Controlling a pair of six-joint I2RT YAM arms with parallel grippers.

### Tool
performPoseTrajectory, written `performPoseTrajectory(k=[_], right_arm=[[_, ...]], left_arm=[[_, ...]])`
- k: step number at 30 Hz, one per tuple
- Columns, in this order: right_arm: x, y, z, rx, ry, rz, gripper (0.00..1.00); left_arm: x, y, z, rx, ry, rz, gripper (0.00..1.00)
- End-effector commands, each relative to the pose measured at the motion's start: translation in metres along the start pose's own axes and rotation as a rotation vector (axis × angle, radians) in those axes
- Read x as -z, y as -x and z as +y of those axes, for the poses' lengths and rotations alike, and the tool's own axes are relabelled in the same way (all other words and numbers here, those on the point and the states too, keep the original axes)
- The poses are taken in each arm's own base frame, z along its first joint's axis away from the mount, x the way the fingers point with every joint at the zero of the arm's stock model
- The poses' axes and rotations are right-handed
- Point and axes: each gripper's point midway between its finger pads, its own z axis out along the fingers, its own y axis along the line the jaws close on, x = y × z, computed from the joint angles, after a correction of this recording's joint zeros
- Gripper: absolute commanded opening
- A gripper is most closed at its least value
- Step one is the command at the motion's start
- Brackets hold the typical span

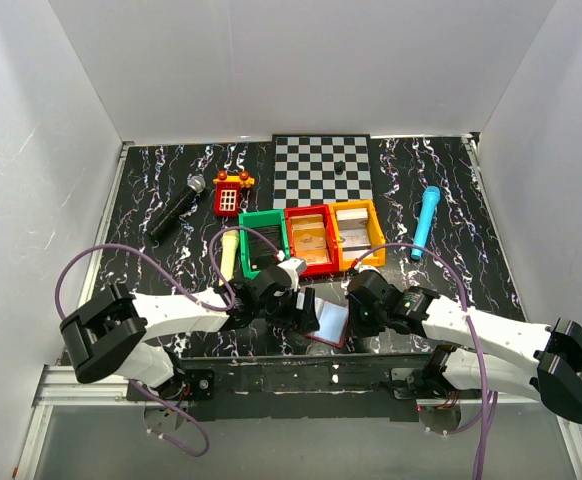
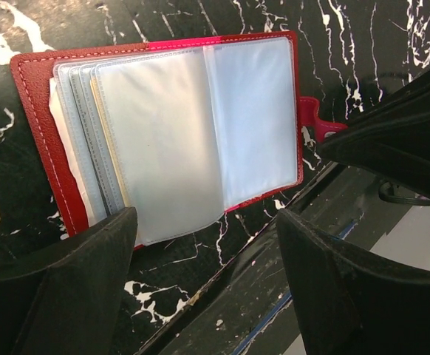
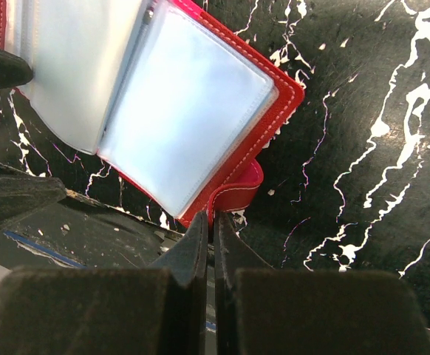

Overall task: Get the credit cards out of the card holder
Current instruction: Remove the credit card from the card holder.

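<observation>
card holder (image 2: 200, 133) lay open at the counter's (image 3: 363, 111) near edge, visible sleeves (image 2: 252, 111) looking empty so probably nearly done, left end effector (image 2: 204, 244) spread wide, right end effector (image 3: 213, 229) pinched closed.

Left claw (image 1: 307, 312) and right claw (image 1: 353, 320) flank the card holder (image 1: 328, 322); bins (image 1: 289, 232) stand behind.

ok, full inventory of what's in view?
dark-red open card holder with clear plastic sleeves: one, near edge, between the arms
flat plastic cards: count unclear; dark, tan, pale; in the bins
plastic bins: three; green, red, yellow; row mid-table
black microphone: one, far left
red-and-yellow toy block: one, beside microphone
black-and-white checkerboard: one, far centre, small dark piece on it
blue cylinder: one, right
yellow cylinder: one, left of green bin
left arm: white-black, jaws open over holder
right arm: white-black, jaws shut at holder's red tab
</observation>
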Motion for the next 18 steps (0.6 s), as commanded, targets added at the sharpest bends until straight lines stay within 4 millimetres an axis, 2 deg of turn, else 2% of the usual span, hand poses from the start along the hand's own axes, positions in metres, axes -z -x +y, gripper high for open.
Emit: performPoseTrajectory(k=[1,8,18], right_arm=[[0.0,-0.001,-0.002,-0.005,-0.005,0.007,0.01],[-0.001,-0.002,-0.002,-0.005,-0.006,0.006,0.01],[0.002,0.0,-0.008,-0.023,-0.028,-0.012,0.01]], left_arm=[[-0.005,0.005,-0.014,-0.042,-0.066,0.016,0.75],[-0.009,0.004,-0.038,-0.104,-0.189,0.048,0.75],[-0.018,-0.003,-0.05,-0.137,-0.272,0.106,0.74]])
